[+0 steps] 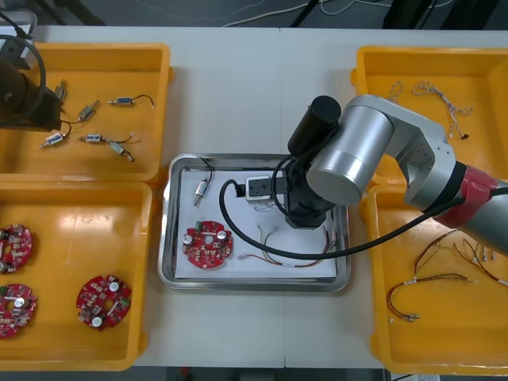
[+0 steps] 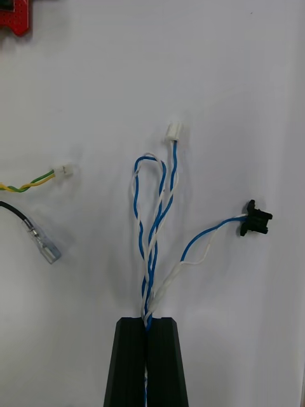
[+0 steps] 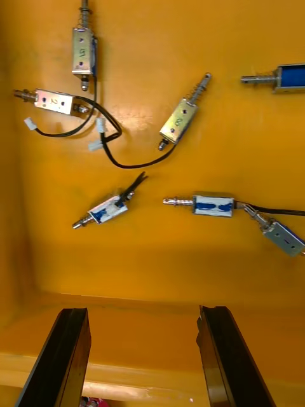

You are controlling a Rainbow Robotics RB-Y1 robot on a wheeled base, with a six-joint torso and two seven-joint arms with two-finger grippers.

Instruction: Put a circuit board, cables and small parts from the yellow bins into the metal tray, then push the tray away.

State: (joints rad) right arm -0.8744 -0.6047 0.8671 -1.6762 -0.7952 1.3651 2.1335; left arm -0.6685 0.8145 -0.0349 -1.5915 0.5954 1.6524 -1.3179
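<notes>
Fanning out over the white floor of the shiny metal tray [image 1: 164,238], the twisted blue and white cable [image 2: 152,235] is pinched tight in the right pincer [image 2: 147,321] (brought here, I judge, for release), while the left pincer [image 3: 143,315] hangs wide open above small metal parts [image 3: 181,121] in a yellow plastic bin [image 3: 152,273].

The metal tray's [image 1: 254,286] right half is blocked from above by the right arm [image 1: 357,159], whose right gripper [image 2: 147,321] is clamped on a blue and white cable [image 2: 152,229]. The left half is open overhead. Its floor is taken by a circuit board [image 1: 208,244] near and a small metal part [image 1: 201,191] far. Bare table [image 1: 254,95] is left beyond the tray, between the far yellow bins [image 1: 165,87], and in a narrower strip on its near side.
</notes>
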